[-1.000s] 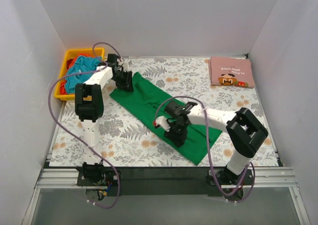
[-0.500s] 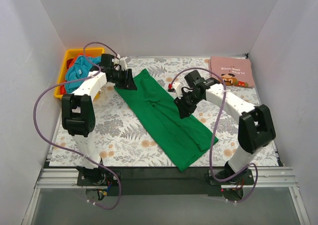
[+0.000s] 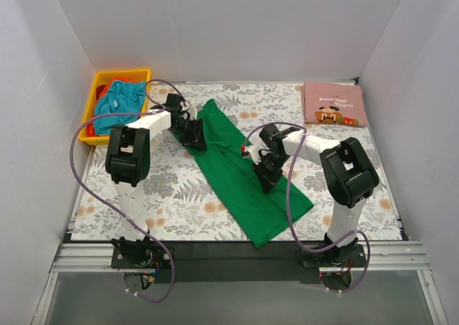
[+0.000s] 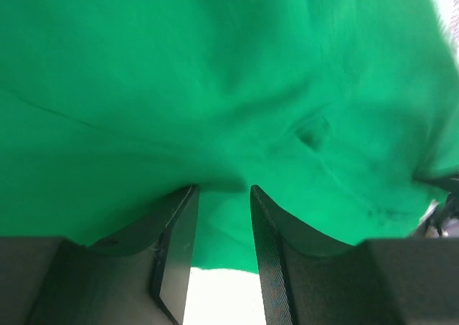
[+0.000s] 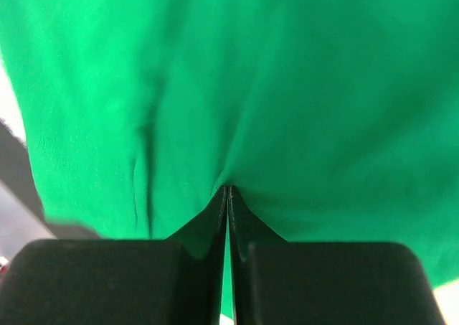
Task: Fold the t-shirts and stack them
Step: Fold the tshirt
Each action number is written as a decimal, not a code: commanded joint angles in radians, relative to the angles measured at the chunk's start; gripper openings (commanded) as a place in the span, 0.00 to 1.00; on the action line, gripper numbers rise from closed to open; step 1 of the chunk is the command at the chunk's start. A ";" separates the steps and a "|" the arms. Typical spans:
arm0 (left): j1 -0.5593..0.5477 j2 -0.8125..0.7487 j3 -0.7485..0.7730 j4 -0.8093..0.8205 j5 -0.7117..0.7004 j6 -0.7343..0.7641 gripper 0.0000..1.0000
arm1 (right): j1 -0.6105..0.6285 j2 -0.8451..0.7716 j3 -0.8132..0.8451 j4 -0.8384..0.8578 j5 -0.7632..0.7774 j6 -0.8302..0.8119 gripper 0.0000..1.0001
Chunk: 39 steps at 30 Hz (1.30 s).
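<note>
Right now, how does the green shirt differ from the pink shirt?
The green shirt is plain; the pink shirt has a cartoon face print. The green shirt lies long and slanted mid-table; the pink shirt is a folded rectangle at the far right corner. The left gripper and right gripper are at the green shirt; none touches the pink one. Both lie on the table cover.

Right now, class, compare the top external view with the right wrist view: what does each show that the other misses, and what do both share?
Only the top external view shows the yellow bin holding a teal shirt, the folded pink shirt at the far right corner, the floral cover and the left gripper. Only the right wrist view shows that the right gripper has its fingers closed, pinching cloth at their tips. Both show that gripper and the green t-shirt.
</note>
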 commanded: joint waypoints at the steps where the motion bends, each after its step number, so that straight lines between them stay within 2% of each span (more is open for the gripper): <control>1: 0.004 0.138 0.158 -0.003 -0.083 0.075 0.34 | 0.119 0.008 -0.033 0.012 -0.174 0.020 0.06; 2: 0.003 0.168 0.260 -0.021 -0.082 0.084 0.34 | 0.150 0.008 -0.029 0.013 -0.206 0.026 0.06; 4: -0.005 0.253 0.368 -0.056 -0.066 0.104 0.34 | 0.229 -0.008 0.006 0.007 -0.325 0.020 0.10; 6: -0.011 0.292 0.524 -0.115 -0.025 0.104 0.34 | 0.259 -0.027 0.043 -0.003 -0.410 0.010 0.13; 7: -0.012 0.301 0.567 -0.130 -0.002 0.098 0.34 | 0.267 -0.050 0.071 -0.017 -0.471 0.007 0.18; 10: -0.014 0.275 0.617 -0.167 0.017 0.088 0.36 | 0.230 -0.082 0.169 -0.031 -0.444 0.014 0.23; 12: -0.011 0.185 0.569 -0.156 0.010 0.089 0.36 | 0.179 -0.085 0.233 -0.031 -0.430 0.028 0.24; 16: -0.005 -0.020 0.282 -0.067 0.035 0.092 0.38 | 0.023 -0.041 0.341 -0.025 -0.325 0.053 0.25; 18: -0.005 -0.128 0.194 -0.006 0.070 0.074 0.39 | -0.008 -0.015 0.408 0.004 -0.262 0.089 0.25; 22: -0.006 -0.206 0.031 0.068 0.130 0.005 0.39 | -0.052 0.102 0.520 0.108 -0.170 0.163 0.25; 26: -0.006 -0.208 -0.076 0.149 0.133 -0.049 0.39 | -0.052 0.226 0.660 0.157 -0.122 0.232 0.24; 30: -0.006 -0.162 -0.095 0.158 0.145 -0.080 0.38 | -0.054 0.340 0.756 0.204 -0.090 0.305 0.24; 39: -0.005 -0.063 -0.069 0.171 0.086 -0.069 0.38 | -0.062 0.484 0.744 0.340 -0.019 0.378 0.20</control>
